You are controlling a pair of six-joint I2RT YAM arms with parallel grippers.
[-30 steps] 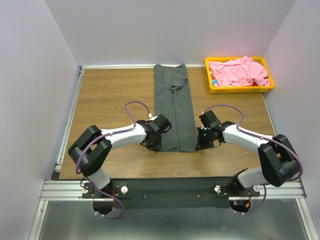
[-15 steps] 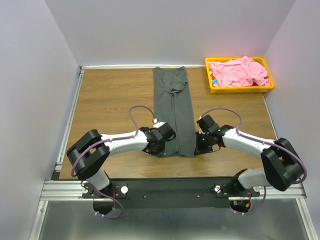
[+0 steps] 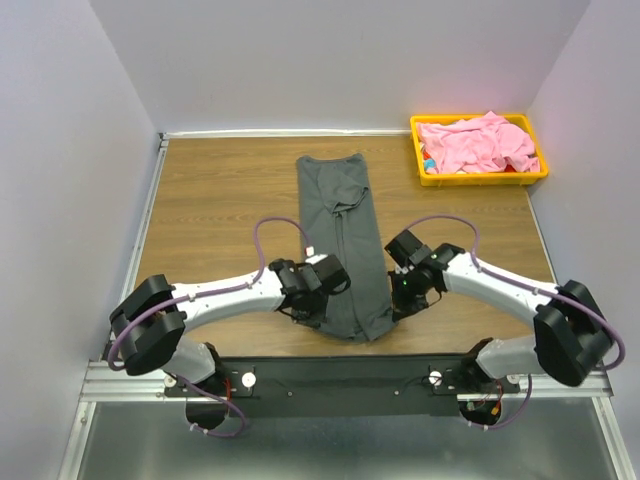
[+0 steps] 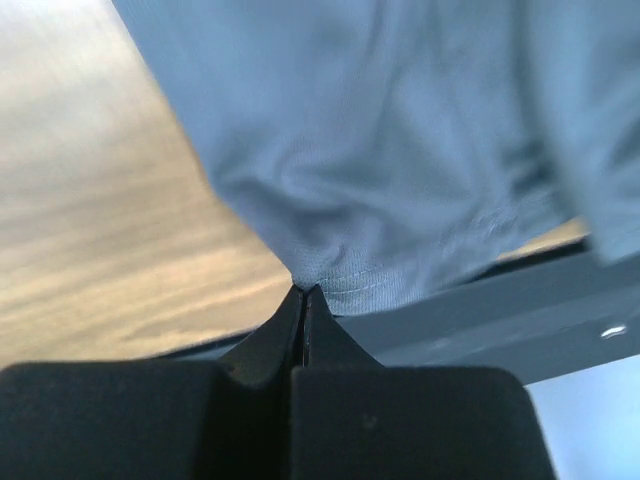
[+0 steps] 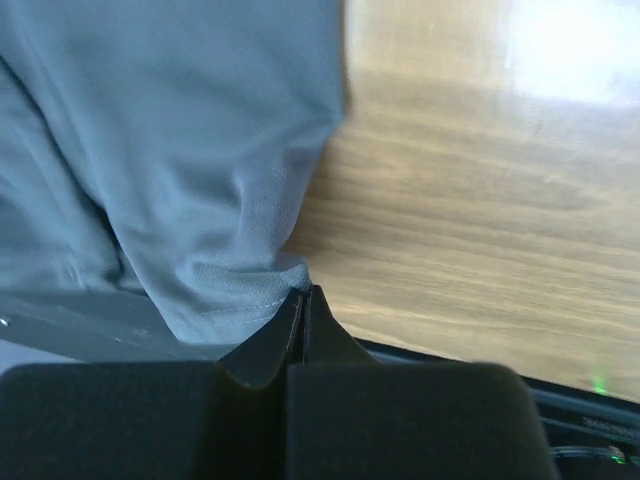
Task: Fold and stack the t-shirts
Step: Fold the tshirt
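The charcoal grey t-shirt (image 3: 340, 235) is lying folded into a long narrow strip down the middle of the wooden table (image 3: 220, 200), running from the far side toward the arms and slanting a little, with its near hem reaching close to the table's near edge. The left gripper (image 3: 308, 303) is pinching the strip's near left corner. In the left wrist view its fingers are pressing tightly together at (image 4: 303, 290) with the stitched hem of the grey cloth (image 4: 400, 150) caught between the tips. The right gripper (image 3: 404, 293) is doing the same at the near right corner: its jaws are clenching on the hem at (image 5: 306, 292), and the fabric (image 5: 170, 130) is bunching into soft folds just above them. Both corners are showing against the black rail (image 4: 480, 320) along the table's front (whether they are raised off the wood is hard to tell). The pink t-shirt (image 3: 478, 143) is sitting crumpled in the yellow plastic tray (image 3: 480, 180) at the far right corner, well apart from both grippers, with small coloured items peeking out at its left edge, too small to make out.
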